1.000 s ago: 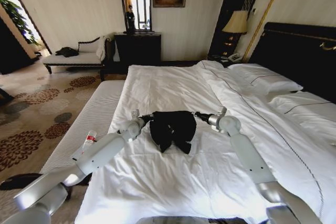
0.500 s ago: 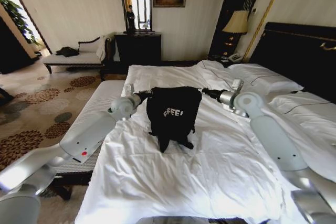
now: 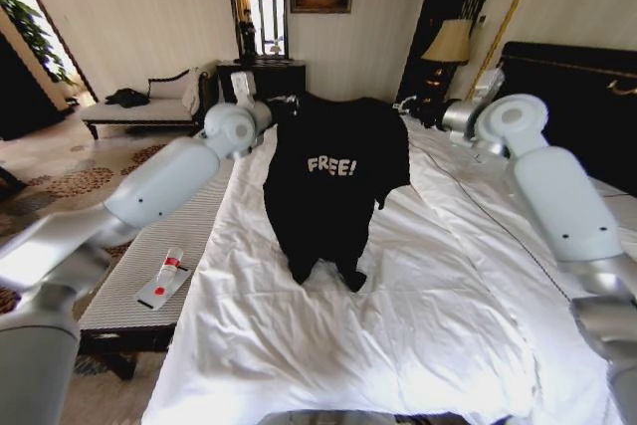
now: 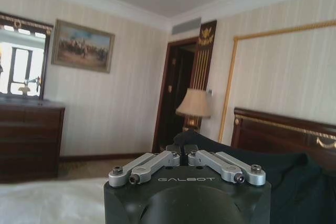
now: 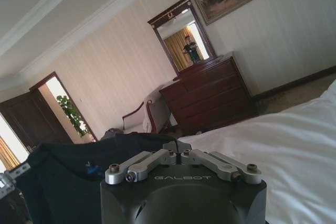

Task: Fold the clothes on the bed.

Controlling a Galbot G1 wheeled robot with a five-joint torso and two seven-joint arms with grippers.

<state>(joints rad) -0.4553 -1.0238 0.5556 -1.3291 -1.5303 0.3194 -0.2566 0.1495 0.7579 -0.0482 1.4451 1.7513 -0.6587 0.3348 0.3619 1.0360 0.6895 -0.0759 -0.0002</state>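
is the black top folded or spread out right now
Spread out, not folded: the black top hangs full length between the left gripper and right gripper, lettering showing, its hem touching the bed.

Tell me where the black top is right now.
In the head view, the black top hangs centre frame, held up by its shoulders between the left gripper and right gripper, its hem touching the white bed.

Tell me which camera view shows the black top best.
The head view: the black top hangs full length above the bed, "FREE!" lettering readable, held at its shoulders by the left gripper and right gripper. Each wrist view catches just a dark fold of fabric pinched at its own gripper.
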